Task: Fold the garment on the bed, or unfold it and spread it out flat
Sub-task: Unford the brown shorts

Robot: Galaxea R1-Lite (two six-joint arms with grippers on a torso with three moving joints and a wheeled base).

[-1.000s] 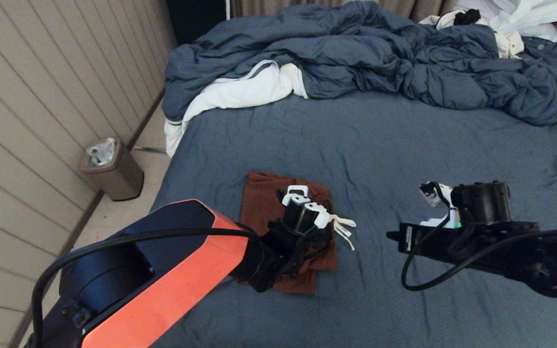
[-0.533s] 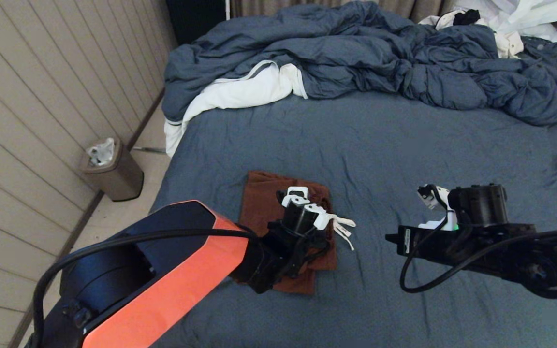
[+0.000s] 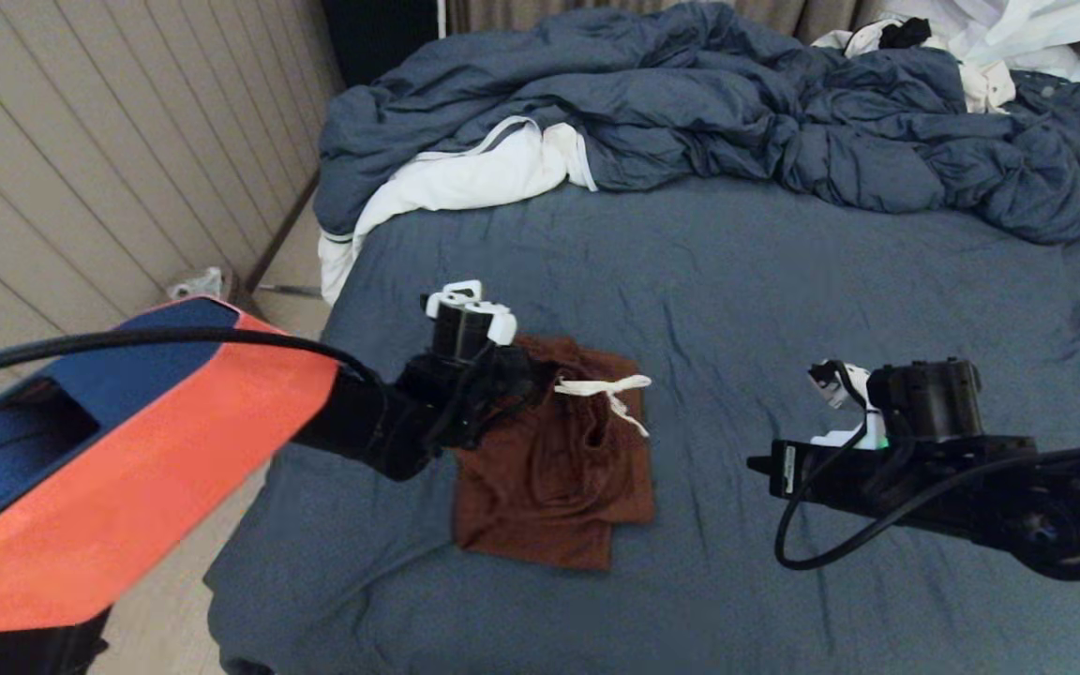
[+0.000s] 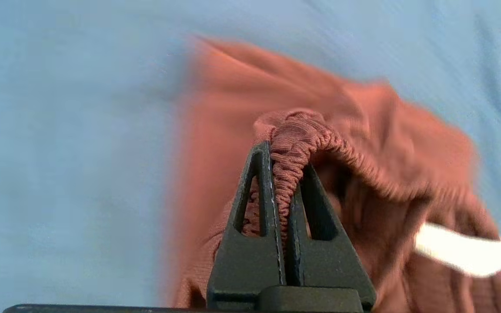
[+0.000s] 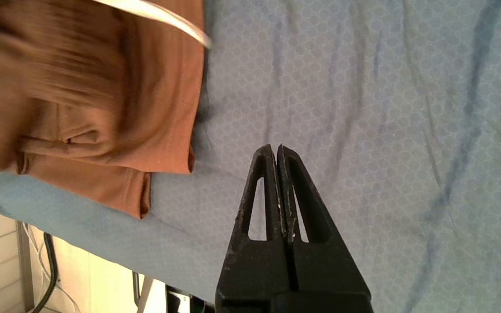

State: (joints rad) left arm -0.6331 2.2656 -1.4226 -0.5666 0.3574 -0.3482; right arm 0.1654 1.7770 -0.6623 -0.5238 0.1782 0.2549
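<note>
While left gripper (image 4: 283,161) pinches waistband shut, rust-brown shorts (image 3: 554,469) bunched, drawstring (image 3: 607,386) loose, logo hidden, right gripper (image 5: 278,152) closed empty.

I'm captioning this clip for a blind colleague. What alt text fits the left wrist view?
The left gripper has its black jaws shut on the gathered elastic waistband of rust-brown shorts, lifting it off the blue bed. A white drawstring trails from the fabric at one side.
</note>
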